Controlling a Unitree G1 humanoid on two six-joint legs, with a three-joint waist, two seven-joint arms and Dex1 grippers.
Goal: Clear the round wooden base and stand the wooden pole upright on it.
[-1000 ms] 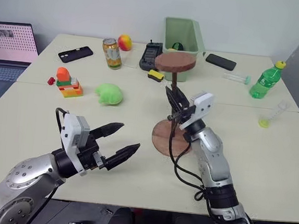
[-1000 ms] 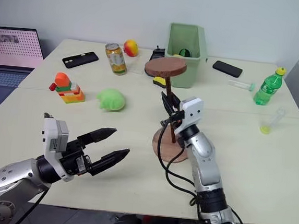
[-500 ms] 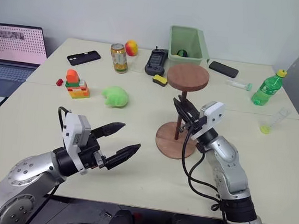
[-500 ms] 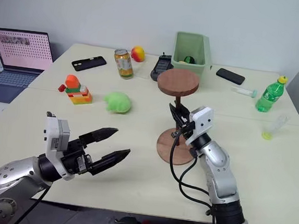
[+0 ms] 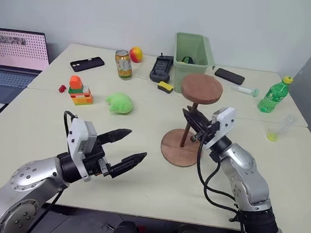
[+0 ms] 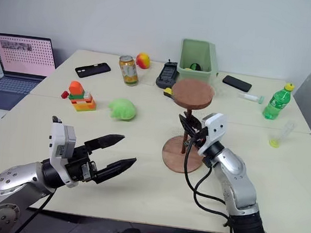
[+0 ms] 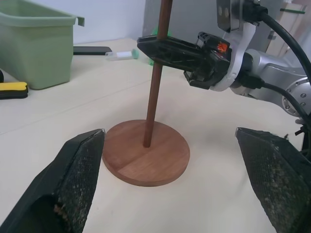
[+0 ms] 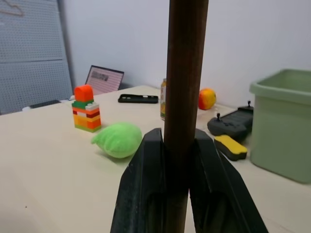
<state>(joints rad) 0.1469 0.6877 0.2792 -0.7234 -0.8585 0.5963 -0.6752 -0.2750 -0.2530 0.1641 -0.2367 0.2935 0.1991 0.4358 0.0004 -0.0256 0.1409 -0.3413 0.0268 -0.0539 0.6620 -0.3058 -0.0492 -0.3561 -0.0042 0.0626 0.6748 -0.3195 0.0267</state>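
Pole [image 7: 154, 73] – thin dark rod, right jaws clamped; flat round base [image 7: 146, 153]; left jaws wide, empty.

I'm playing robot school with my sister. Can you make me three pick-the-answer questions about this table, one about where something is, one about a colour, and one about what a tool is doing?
1. Where does the bottom of the wooden pole sit?
A. In the green bin
B. In the middle of the round wooden base
C. On the laptop

2. What colour is the bottle?
A. Green
B. Red
C. Blue

3. What is the right tool doing?
A. Hanging open
B. Holding the can
C. Gripping the pole

Answers: 1 B, the pole stands in the disc's centre. 2 A, green with a yellow cap. 3 C, its fingers press the pole from both sides.
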